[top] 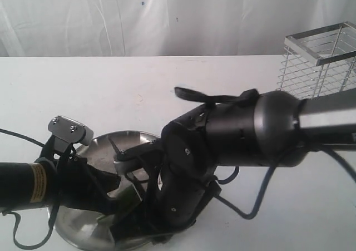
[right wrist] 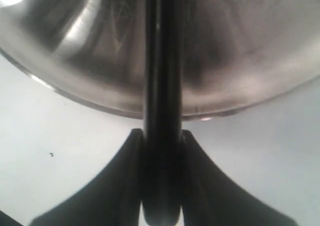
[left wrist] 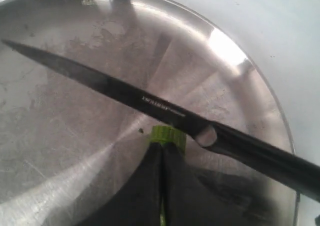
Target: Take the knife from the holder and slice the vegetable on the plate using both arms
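Exterior: left arm [top: 22, 184] comes in low with a yellow label [top: 38, 183] on its tube, print too small to read. Right arm [top: 233, 134], the bulky one, reaches across the middle and bends down over the plate [top: 100, 145]. Both sets of jaws are buried behind wrists and cables, so no state from this view. Holder [top: 320, 62] stands on the desk [top: 111, 84], well apart from both sets of jaws.

Left wrist: left gripper [left wrist: 161, 153] has its jaws together, clamped on the vegetable [left wrist: 167, 134]. Only its pale-green cut end pokes past the tips. Knife [left wrist: 150, 103] crosses at a slant just ahead of the tips, blade right at that cut end; actual contact not clear. Small white print on the blade, too blurred to read.

Right wrist: right gripper [right wrist: 161, 136] has its jaws clamped on the knife's black handle, one finger each side. The handle runs straight ahead from between them, across the plate rim.
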Controlling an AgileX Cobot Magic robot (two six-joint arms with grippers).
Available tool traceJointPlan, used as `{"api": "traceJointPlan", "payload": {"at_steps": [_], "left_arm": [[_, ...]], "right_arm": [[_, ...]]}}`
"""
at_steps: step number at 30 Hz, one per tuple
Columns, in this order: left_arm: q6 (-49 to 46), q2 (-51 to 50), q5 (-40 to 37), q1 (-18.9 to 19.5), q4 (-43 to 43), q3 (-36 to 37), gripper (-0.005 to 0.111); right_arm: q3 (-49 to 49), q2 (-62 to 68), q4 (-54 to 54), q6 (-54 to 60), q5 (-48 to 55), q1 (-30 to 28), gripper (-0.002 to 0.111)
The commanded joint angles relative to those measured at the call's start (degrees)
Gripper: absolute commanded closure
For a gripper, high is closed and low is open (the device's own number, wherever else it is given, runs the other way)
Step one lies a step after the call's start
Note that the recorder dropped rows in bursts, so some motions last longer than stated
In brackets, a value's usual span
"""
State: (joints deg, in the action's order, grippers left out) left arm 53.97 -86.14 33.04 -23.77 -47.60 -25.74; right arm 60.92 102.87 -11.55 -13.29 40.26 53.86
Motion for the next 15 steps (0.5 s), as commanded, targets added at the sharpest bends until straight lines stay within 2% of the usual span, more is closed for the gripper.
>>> {"api": "traceJointPlan", "payload": {"at_steps": [1,5,8,11,15], "left_arm": [[0.00,2.99,-0.75,-0.20,2.53,0.09,0.107],[0.00,4.11,-0.87,-0.31,-3.48,-0.02,0.107],[0.52,2.82,0.17,-0.31,-9.30,-0.02,0.099],[-0.34,0.29,2.66,-0.31,-10.47,-0.02,0.082],[-6.07,-4.77,3.33,-0.31,-10.23,-0.02,0.054]], "right_arm": [[0.33,-5.93,2.10,-0.91,1.31,-1.42,0.108],[0.33,-8.61,5.66,-0.79,4.37,-4.35,0.108],[0.33,-9.11,6.09,-0.79,6.73,-7.18,0.108],[0.33,-9.47,5.96,0.08,8.53,-8.42,0.108],[0.33,-10.09,6.23,1.16,9.44,-8.79,0.108]]}}
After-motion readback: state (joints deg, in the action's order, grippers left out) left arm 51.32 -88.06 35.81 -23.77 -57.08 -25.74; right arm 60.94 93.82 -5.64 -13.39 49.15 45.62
